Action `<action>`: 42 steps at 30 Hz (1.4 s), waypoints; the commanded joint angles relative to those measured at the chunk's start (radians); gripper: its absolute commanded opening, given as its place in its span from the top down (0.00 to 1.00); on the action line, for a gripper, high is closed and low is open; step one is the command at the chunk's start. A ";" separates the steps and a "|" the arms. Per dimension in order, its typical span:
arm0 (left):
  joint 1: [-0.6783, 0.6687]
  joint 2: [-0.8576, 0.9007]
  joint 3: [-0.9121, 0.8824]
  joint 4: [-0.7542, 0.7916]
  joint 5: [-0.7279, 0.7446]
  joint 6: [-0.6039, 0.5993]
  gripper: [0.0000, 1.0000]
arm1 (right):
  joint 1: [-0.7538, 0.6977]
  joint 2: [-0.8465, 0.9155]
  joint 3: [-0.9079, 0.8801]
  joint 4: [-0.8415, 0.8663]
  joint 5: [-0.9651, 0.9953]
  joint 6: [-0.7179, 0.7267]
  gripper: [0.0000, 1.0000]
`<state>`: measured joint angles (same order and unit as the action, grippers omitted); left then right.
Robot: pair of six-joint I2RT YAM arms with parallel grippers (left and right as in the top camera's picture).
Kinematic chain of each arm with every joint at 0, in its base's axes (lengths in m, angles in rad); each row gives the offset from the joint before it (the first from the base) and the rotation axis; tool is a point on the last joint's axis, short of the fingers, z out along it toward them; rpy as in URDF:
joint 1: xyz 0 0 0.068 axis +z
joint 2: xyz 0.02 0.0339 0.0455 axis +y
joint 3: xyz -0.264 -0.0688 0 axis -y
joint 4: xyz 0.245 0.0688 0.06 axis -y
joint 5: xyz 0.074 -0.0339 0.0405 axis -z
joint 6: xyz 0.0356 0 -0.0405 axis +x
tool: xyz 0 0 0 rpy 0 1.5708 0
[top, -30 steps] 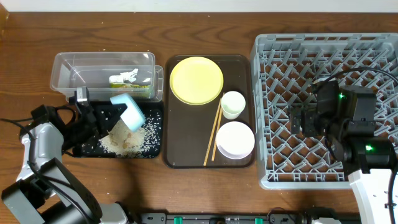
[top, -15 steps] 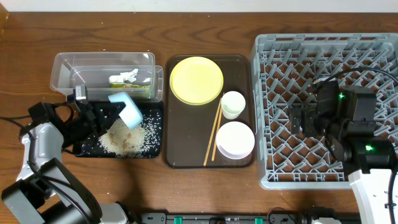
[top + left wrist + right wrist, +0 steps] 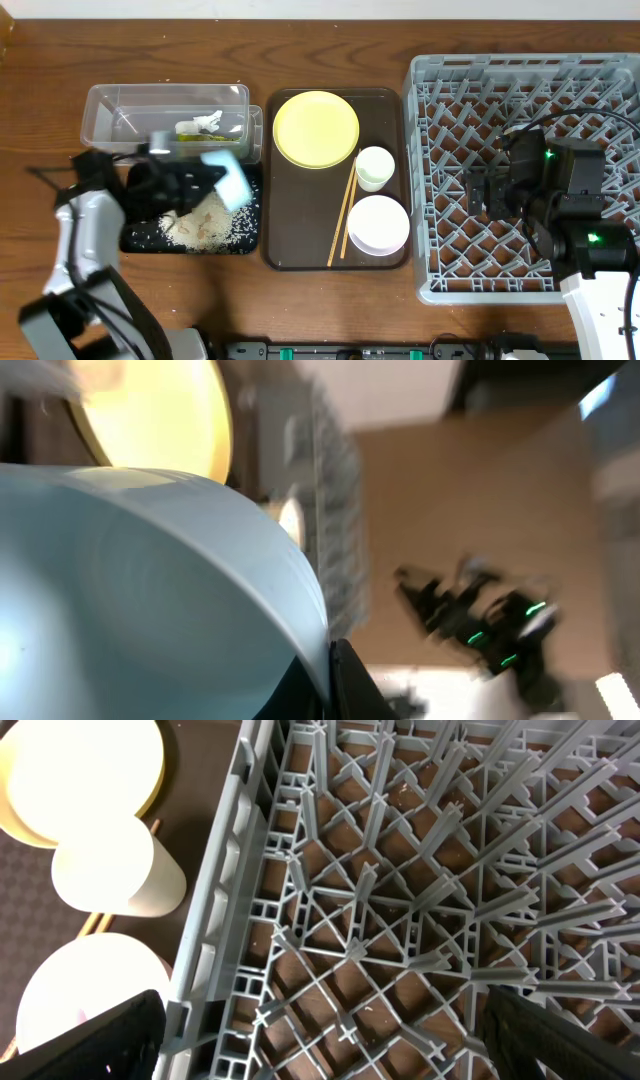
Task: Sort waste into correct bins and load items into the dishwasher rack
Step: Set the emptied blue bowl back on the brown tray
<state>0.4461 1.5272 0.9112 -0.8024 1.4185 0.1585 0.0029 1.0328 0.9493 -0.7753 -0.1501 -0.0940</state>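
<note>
My left gripper (image 3: 200, 178) is shut on the rim of the light blue bowl (image 3: 226, 178), held tilted over the black tray (image 3: 140, 240). A pile of rice (image 3: 205, 222) lies in that tray. The bowl fills the lower left of the left wrist view (image 3: 150, 580), with a finger (image 3: 345, 680) against its rim. The clear tub (image 3: 120, 110) holds the snack wrapper (image 3: 212, 141) and the tissue (image 3: 207, 122). The yellow plate (image 3: 316, 129), white cup (image 3: 374, 168), white bowl (image 3: 378, 224) and chopsticks (image 3: 345, 215) lie on the brown tray. My right gripper (image 3: 320, 1045) is open and empty over the grey rack (image 3: 530, 80).
The brown serving tray (image 3: 290, 230) lies between the bins and the rack. The right wrist view shows the rack's left wall (image 3: 215, 920), with the cup (image 3: 110, 870) and white bowl (image 3: 80, 990) beside it. Loose rice grains are scattered over the black tray.
My left arm has swung to the right, carrying the light blue bowl a little rightward over the black tray. The right arm has not moved.
</note>
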 commanded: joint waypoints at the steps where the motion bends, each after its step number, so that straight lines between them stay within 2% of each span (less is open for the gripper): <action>1: -0.160 -0.095 0.031 0.019 -0.277 -0.052 0.94 | -0.006 -0.007 0.025 0.002 -0.012 0.011 0.01; 6: -0.445 -0.169 0.039 0.129 -0.566 -0.142 0.94 | -0.006 -0.007 0.025 0.001 -0.011 0.011 0.01; 11: -0.716 -0.150 0.038 0.193 -0.901 -0.215 0.94 | -0.006 -0.007 0.025 0.002 -0.011 0.011 0.01; 16: -0.891 -0.081 0.038 0.227 -1.094 -0.251 0.94 | -0.006 -0.007 0.025 0.001 -0.011 0.011 0.01; 22: -0.964 0.014 0.038 0.267 -1.118 -0.251 0.92 | -0.006 -0.007 0.025 0.001 -0.012 0.011 0.01; 26: -0.965 0.039 0.038 0.275 -1.117 -0.251 0.83 | -0.006 -0.007 0.025 0.001 -0.012 0.011 0.01; 29: -0.964 0.029 0.040 0.274 -1.117 -0.250 0.63 | -0.006 -0.007 0.025 0.002 -0.012 0.011 0.01; 32: -0.962 -0.010 0.050 0.270 -1.117 -0.250 0.48 | -0.006 -0.007 0.025 0.003 -0.012 0.011 0.01; 38: -0.960 -0.107 0.082 0.341 -1.117 -0.269 0.33 | -0.006 -0.007 0.025 0.004 -0.012 0.011 0.01; 42: -0.960 -0.122 0.081 0.509 -1.117 -0.314 0.33 | -0.006 -0.007 0.025 0.003 -0.012 0.011 0.01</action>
<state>-0.5179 1.4132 0.9665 -0.3416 0.3088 -0.1177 0.0029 1.0328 0.9493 -0.7734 -0.1505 -0.0940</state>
